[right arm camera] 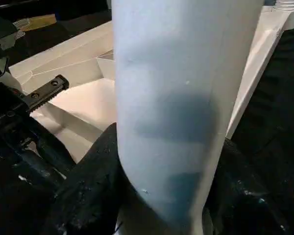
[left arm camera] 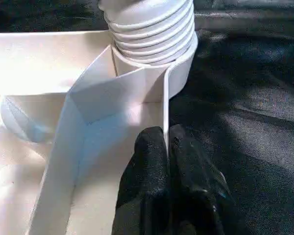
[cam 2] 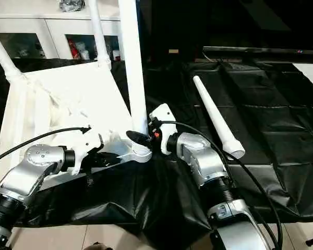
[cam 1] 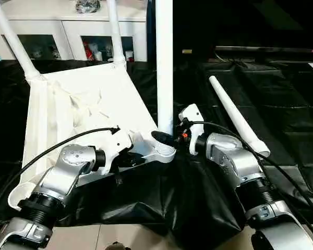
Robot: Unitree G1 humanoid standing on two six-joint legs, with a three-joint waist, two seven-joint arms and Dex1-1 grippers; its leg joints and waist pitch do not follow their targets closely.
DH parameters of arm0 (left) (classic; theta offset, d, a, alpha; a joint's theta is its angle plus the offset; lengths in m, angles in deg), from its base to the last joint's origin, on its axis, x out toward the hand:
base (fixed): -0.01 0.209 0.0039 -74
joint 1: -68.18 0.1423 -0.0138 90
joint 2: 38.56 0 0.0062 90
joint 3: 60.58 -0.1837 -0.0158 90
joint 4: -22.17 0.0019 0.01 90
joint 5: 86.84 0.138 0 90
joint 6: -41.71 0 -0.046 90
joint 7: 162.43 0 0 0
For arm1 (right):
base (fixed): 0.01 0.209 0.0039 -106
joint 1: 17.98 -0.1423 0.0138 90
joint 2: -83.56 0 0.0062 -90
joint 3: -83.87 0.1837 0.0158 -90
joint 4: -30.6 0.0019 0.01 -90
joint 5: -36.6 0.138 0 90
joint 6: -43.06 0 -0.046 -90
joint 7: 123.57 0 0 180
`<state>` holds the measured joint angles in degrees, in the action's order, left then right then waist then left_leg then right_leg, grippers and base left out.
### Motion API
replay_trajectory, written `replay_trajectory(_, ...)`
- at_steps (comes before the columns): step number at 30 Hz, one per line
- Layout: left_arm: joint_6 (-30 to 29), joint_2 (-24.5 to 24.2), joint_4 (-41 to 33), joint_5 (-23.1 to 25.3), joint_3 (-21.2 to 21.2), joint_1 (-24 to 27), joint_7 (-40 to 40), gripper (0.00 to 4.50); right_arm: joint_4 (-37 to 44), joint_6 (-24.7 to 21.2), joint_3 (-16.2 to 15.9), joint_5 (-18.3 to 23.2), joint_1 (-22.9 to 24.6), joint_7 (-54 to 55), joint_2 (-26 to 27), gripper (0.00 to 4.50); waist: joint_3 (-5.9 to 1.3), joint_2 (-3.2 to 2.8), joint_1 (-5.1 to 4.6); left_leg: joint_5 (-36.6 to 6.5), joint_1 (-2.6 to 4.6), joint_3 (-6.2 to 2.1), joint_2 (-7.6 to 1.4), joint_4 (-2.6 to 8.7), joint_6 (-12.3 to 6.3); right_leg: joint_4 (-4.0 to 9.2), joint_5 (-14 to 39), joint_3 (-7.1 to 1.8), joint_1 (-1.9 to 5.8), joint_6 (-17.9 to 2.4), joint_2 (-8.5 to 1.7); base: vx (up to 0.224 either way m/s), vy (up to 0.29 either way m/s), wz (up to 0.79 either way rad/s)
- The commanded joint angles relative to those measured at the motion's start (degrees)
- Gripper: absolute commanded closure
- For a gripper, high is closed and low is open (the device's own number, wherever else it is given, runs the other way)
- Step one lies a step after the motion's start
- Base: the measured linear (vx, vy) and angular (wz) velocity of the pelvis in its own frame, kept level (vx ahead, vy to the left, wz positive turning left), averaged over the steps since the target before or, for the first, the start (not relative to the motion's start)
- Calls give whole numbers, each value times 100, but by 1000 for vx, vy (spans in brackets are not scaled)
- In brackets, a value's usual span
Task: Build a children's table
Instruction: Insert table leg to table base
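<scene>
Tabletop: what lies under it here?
A black sheet spreads under the upturned tabletop and beyond its edges, also carrying the loose leg. What the sheet rests on is covered; only a strip of pale floor shows.

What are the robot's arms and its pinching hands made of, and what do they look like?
Both forearms are silver metal with rounded joint housings and black ribbed collars near the elbow end. A black cable loops along each arm to the wrist. The left gripper has two black, rubbery-looking fingers on a white wrist housing. The right gripper has the same black fingers, a white housing and a small red spot beside it.
</scene>
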<state>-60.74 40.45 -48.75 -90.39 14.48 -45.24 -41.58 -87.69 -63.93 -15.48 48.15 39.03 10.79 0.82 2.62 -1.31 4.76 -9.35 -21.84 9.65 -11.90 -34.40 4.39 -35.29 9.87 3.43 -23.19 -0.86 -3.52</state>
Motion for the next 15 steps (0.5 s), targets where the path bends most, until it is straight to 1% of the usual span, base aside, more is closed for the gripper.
replay_trajectory(1, -26, -71, 113, 97, -120, -37, -124, 450, -178, -36, -9, -79, -45, -37, -43, 259, -364, -22, -28, -1596, 123, -22, -104, 445, 96, 433, 1585, -249, 235, -955, -383, 0, 0, 0)
replay_trajectory(4, 46, -140, 115, 236, -225, -35, -142, 450, -181, -40, -11, -81, -48, -54, -52, 259, -369, -24, -25, -1569, 122, -27, -107, 446, 85, 425, 1529, -247, 240, -957, -385, 0, 0, 0)
replay_trajectory(5, 96, -205, 120, 353, -332, -32, -178, 450, -193, -47, -24, -80, -59, -93, -60, 259, -368, -21, -27, -1561, 119, -22, -105, 446, 82, 426, 1517, -250, 240, -959, -382, 0, 0, 0)
replay_trajectory(7, 128, -249, 107, 444, -417, -37, -200, 450, -207, -57, -51, -84, -76, -156, -78, 259, -365, -40, -31, -1605, 122, -27, -108, 450, 92, 424, 1516, -247, 235, -981, -381, 0, 0, 0)
replay_trajectory(13, 75, -211, 24, 444, -427, -107, -201, 450, -216, -158, -158, -110, -96, -337, -130, 259, -352, -38, -28, -1756, 140, -28, -108, 457, 133, 445, 1703, -247, 232, -969, -385, 0, 0, 0)
replay_trajectory(14, 76, -208, 13, 449, -428, -135, -194, 450, -236, -145, -143, -110, -103, -319, -119, 259, -352, -47, -25, -1766, 143, -30, -109, 458, 137, 445, 1720, -248, 230, -965, -386, 0, 0, 0)
replay_trajectory(15, 75, -208, 9, 451, -434, -154, -184, 450, -266, -122, -114, -108, -112, -290, -105, 259, -353, -39, -23, -1761, 142, -29, -109, 458, 140, 448, 1718, -250, 230, -961, -386, 0, 0, 0)
